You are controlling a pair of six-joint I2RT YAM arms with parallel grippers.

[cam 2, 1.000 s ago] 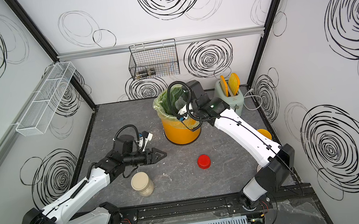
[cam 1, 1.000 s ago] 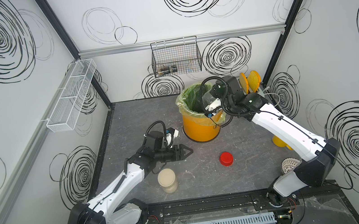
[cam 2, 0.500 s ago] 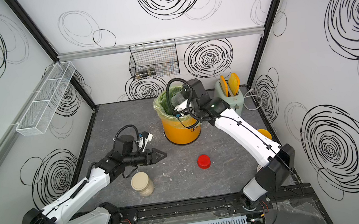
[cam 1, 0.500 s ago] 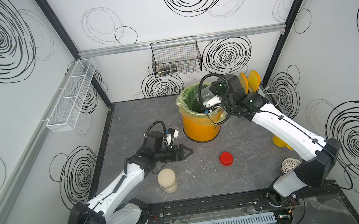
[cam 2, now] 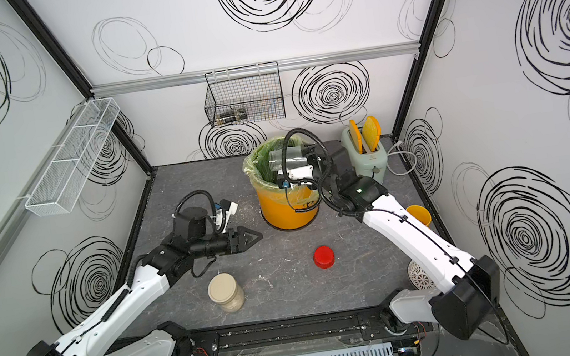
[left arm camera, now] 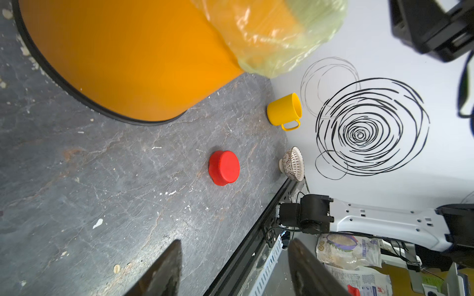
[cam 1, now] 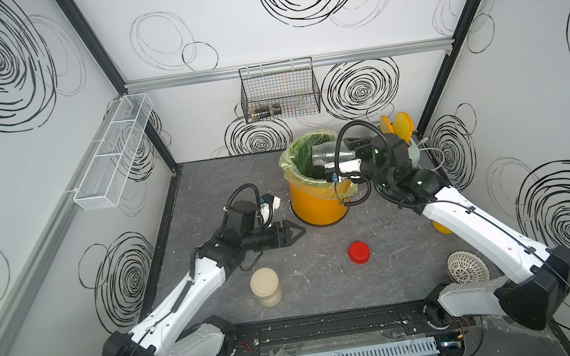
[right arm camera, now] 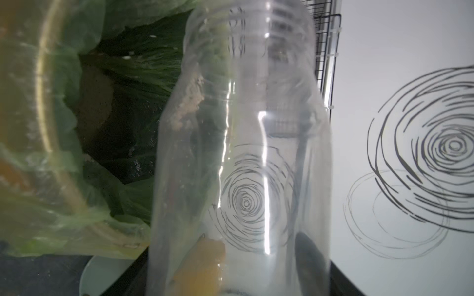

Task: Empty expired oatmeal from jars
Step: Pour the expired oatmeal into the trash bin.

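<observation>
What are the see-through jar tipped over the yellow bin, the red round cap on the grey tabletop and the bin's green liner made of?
That clear slim jar: likely thin clear plastic, glossy, the wall pattern shows through with bright streaks; red round cap: probably moulded plastic, smooth, slight sheen; green liner: thin plastic film, crinkled, translucent.

A clear jar (cam 1: 323, 153), colourless, is gripped in the right hand (cam 1: 340, 156), with a thin pale beige streak of oatmeal (right arm camera: 191, 102) seen on its wall. Beneath that hand an orange-yellow bin (cam 1: 317, 206) is lined in translucent green. Ahead of the black left hand (cam 1: 292, 231), a plain red cap (cam 1: 359, 252) is set against the dark grey, pale-veined table (cam 1: 328, 293); farther beyond, a yellow cup (left arm camera: 283, 111) is shown. The white walls (cam 1: 217, 15) are marked with black scribbled spirals.
</observation>
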